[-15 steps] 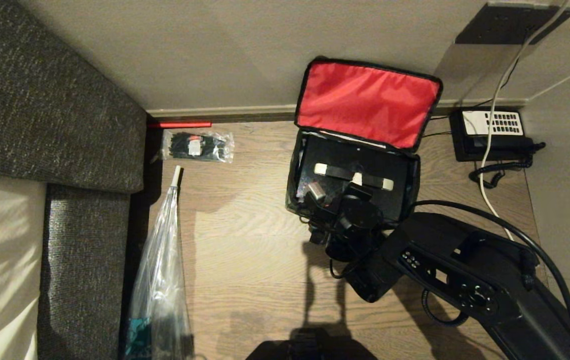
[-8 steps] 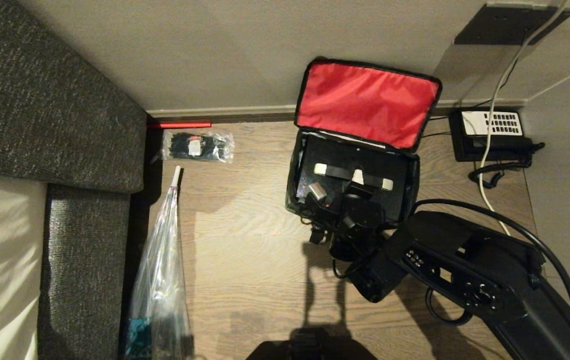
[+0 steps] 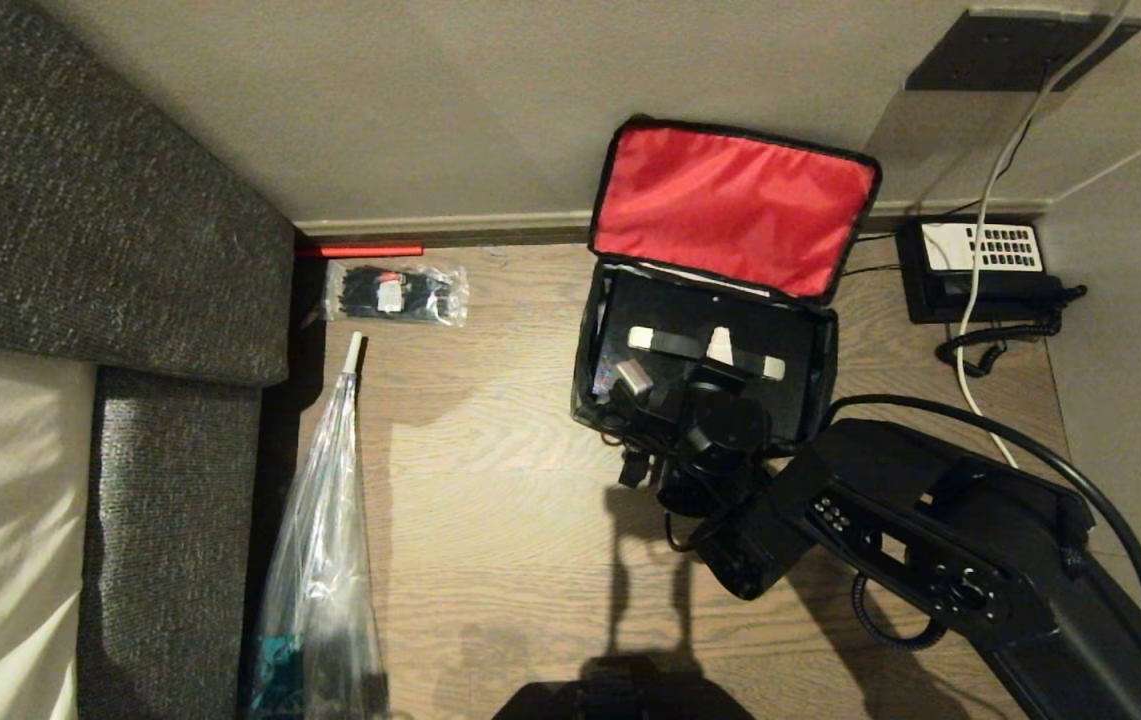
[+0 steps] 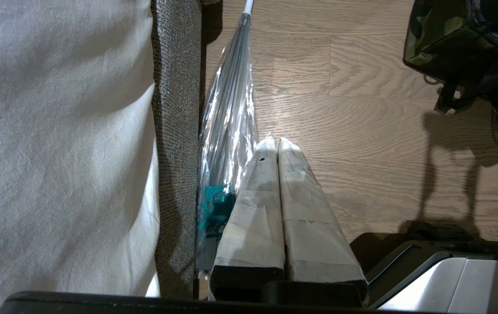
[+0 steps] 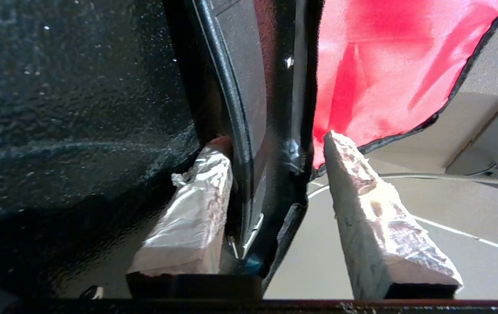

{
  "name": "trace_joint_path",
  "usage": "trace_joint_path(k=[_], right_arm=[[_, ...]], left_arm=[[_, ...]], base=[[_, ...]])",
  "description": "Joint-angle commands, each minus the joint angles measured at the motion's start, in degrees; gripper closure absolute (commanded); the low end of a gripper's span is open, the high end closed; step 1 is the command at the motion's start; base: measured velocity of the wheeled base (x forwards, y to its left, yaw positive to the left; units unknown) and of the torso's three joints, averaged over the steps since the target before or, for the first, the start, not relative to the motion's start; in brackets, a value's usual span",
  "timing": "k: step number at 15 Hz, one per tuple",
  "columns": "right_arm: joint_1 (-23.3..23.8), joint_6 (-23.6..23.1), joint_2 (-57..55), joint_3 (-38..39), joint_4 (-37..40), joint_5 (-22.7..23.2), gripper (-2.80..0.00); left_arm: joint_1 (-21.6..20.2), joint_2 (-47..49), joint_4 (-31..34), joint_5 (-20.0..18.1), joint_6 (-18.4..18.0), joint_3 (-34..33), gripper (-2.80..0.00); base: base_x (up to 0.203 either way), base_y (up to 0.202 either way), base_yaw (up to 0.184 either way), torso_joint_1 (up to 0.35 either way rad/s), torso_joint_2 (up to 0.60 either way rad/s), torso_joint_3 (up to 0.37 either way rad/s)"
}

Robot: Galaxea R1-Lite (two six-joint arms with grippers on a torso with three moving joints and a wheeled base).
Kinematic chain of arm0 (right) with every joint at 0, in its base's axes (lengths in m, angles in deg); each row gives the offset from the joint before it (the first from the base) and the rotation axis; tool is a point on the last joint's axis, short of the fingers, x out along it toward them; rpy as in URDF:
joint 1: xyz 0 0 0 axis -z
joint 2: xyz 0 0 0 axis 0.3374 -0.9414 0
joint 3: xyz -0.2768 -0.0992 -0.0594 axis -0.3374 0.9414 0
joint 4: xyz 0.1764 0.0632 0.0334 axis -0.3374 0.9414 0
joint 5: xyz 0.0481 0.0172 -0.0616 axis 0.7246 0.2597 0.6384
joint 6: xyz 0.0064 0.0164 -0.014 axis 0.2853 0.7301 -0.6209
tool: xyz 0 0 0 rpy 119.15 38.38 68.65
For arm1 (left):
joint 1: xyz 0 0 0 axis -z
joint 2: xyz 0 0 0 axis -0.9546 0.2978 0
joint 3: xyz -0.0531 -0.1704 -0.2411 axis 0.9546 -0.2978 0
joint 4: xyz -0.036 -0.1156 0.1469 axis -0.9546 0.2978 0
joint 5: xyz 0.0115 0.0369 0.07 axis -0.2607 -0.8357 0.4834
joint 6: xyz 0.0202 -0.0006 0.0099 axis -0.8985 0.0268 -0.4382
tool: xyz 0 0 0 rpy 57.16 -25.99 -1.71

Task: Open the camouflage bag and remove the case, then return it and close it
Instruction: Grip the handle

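Note:
The camouflage bag (image 3: 585,375) stands open on the wood floor by the wall, its red-lined lid (image 3: 730,200) tipped back against the wall. Inside it sits the black case (image 3: 675,310), its black handle with pale ends (image 3: 642,338) lying across the top. My right gripper (image 3: 677,362) hangs over the case, open, with the handle between its fingers. In the right wrist view the right gripper (image 5: 277,139) straddles the black handle strip (image 5: 279,87); one finger (image 5: 200,196) rests against it and the other stands clear. My left gripper (image 4: 275,141) is parked high and shut, far from the bag (image 4: 432,39).
A black telephone (image 3: 980,265) with a coiled cord sits right of the bag, and a white cable (image 3: 990,230) runs over it. A clear packet of black items (image 3: 395,293) and a plastic-sleeved umbrella (image 3: 325,520) lie left, beside the grey upholstered furniture (image 3: 110,250).
My right gripper's fingers have spread apart around the case's handle. The case stays in the bag and the right arm has hardly moved.

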Motion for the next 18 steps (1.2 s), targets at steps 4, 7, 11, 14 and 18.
trace_joint_path(k=[4,7,11,14,18], right_arm=[[0.6,-1.8,0.7,-1.8,-0.4,-0.2,-2.8],[0.8,-2.4,0.7,-2.1,-0.4,-0.1,-2.8],[0.8,-1.4,0.9,-0.4,-0.4,-0.2,-2.8],[0.8,-1.7,1.0,-0.3,-0.4,-0.1,-2.8],[0.8,-1.5,2.1,0.8,-0.4,-0.1,-2.8]], left_arm=[[0.0,0.0,0.0,0.0,0.0,0.0,0.0],[0.0,0.0,0.0,0.0,0.0,0.0,0.0],[0.0,0.0,0.0,0.0,0.0,0.0,0.0],[0.0,0.0,0.0,0.0,0.0,0.0,0.0],[0.0,0.0,0.0,0.0,0.0,0.0,0.0]], base=[[0.0,0.0,0.0,0.0,0.0,0.0],[0.0,0.0,0.0,0.0,0.0,0.0],[0.0,0.0,0.0,0.0,0.0,0.0],[0.0,0.0,0.0,0.0,0.0,0.0],[0.0,0.0,0.0,0.0,0.0,0.0]])
